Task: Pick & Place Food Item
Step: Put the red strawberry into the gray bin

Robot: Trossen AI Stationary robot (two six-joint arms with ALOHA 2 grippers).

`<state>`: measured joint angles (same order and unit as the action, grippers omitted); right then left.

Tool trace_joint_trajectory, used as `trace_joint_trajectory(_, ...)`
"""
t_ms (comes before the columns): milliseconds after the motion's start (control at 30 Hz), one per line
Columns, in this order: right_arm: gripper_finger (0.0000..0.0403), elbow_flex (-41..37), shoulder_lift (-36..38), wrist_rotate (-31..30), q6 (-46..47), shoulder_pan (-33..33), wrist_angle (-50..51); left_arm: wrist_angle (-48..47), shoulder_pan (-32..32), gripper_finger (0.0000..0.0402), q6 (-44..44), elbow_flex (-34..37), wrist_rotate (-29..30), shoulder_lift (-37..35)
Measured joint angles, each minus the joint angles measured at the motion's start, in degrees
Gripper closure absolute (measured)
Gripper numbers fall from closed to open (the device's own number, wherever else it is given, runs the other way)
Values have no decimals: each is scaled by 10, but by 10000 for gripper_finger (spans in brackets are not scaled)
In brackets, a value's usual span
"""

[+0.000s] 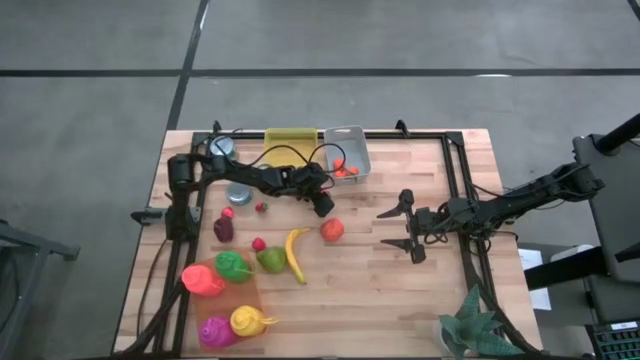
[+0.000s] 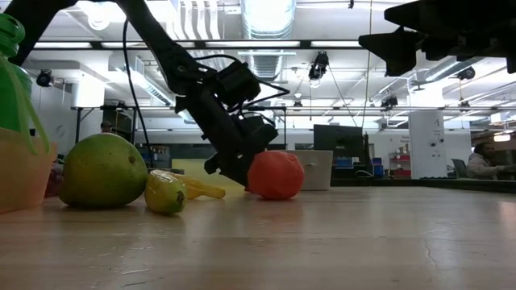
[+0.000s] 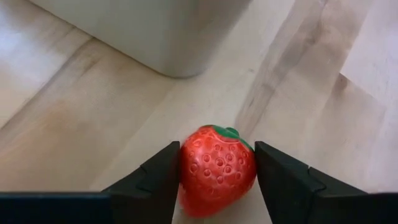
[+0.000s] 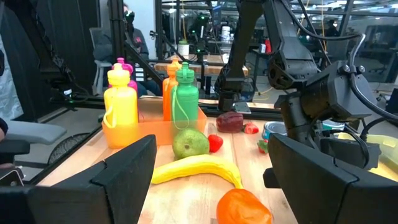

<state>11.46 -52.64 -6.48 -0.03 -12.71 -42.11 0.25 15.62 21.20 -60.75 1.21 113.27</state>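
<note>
Got a red toy strawberry [image 3: 217, 169] down on the wooden table [image 1: 420, 310], a bit right of the middle and on the near side of the grey bin [image 1: 346, 132] at the back edge. Looks pinched by the left gripper [image 1: 324, 207], one dark finger [image 3: 163, 177] pressed on each side of it in the left wrist view, with the berry's green cap pointing off toward the bin. From the low view, seems to be resting on the wood rather than lifted, with the arm leaning down onto it at a slant.

Just beside it toward the left side: a yellow banana [image 1: 296, 255], then a green pear-ish fruit [image 1: 271, 260] touching or nearly touching the banana. Further left, a dark purple item [image 1: 223, 229] and a couple of tiny red bits, too small to tell what. Near the front left corner, four squeeze bottles: orange-pink [image 1: 203, 281], green [image 1: 232, 265], magenta [image 1: 216, 331] and yellow [image 1: 250, 320]. Up at the back, a yellow container [image 1: 290, 135] right next to the grey bin, which has something orange inside.

Over on the right half, well apart from all the food: the right gripper [image 1: 395, 228], fingers spread wide with nothing between them, hanging up off the table and pointed back at the fruit
</note>
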Motion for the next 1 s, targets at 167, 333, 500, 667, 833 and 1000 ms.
trace_joint_trajectory(167,97,0,0,0,0,0,0,-16,-4,211,1,1,-8,-19)
trace_joint_trajectory(333,97,0,0,0,0,0,0,-14,-4,211,1,1,1,-42)
trace_joint_trajectory(500,97,0,0,0,0,0,0,-9,-6,211,1,1,5,-68)
trace_joint_trajectory(667,97,0,0,0,0,0,1,32,-6,211,1,0,24,-86)
trace_joint_trajectory(833,97,0,0,0,0,0,1,91,-6,211,-1,-2,66,-102)
trace_joint_trajectory(1000,97,0,0,0,0,0,1,103,-1,211,-5,-43,123,-98)
